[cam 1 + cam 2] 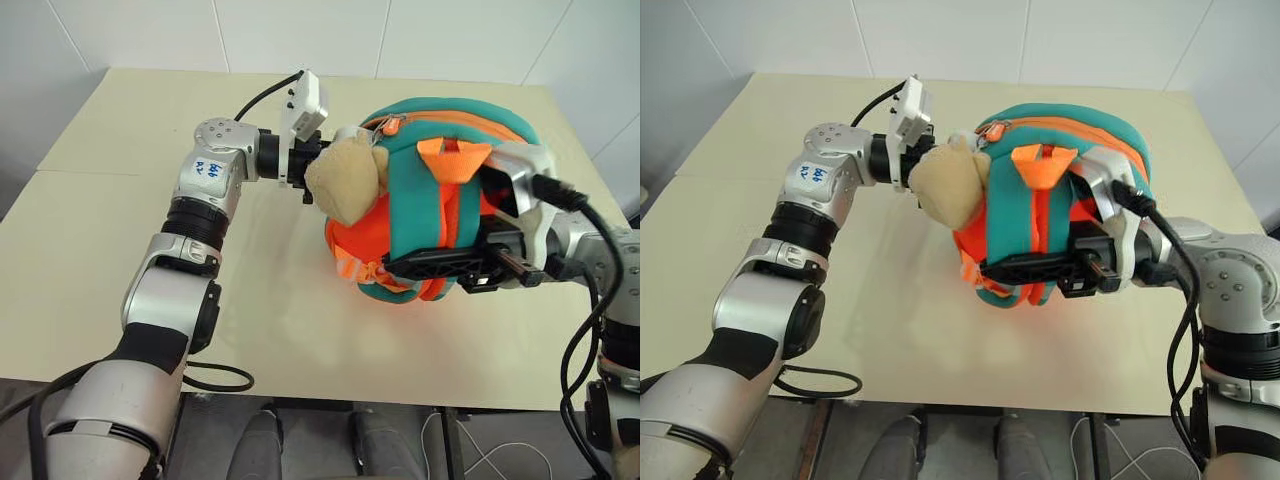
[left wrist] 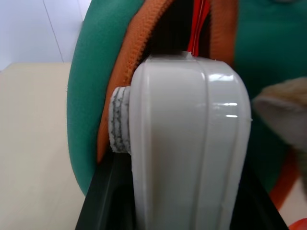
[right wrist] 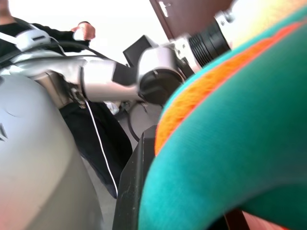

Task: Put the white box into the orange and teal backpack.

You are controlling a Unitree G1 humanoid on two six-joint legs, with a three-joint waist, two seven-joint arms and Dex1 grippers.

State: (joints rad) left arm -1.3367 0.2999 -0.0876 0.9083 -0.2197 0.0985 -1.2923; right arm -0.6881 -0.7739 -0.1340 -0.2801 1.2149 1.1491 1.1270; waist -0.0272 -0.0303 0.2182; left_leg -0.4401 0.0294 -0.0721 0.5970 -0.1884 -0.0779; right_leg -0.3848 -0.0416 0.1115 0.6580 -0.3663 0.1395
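Observation:
The orange and teal backpack (image 1: 440, 140) is lifted off the table at centre right. Its tan plush cat charm (image 1: 345, 180) hangs on its left side. My right gripper (image 1: 450, 268) lies level across the front of the pack, shut on its teal strap (image 3: 230, 158). My left gripper (image 2: 184, 158) comes in level from the left, behind the charm, shut on the white box (image 2: 192, 96). The box is seen edge-on, with a grey ridged piece sticking out of its side. The box's front end sits at the pack's open orange zipper mouth (image 2: 129, 62).
The cream table (image 1: 120, 230) spreads to the left and front of the pack. A black cable (image 1: 215, 378) loops over its front edge. A person (image 3: 29, 28) stands beyond the table in the right wrist view. White walls close the back.

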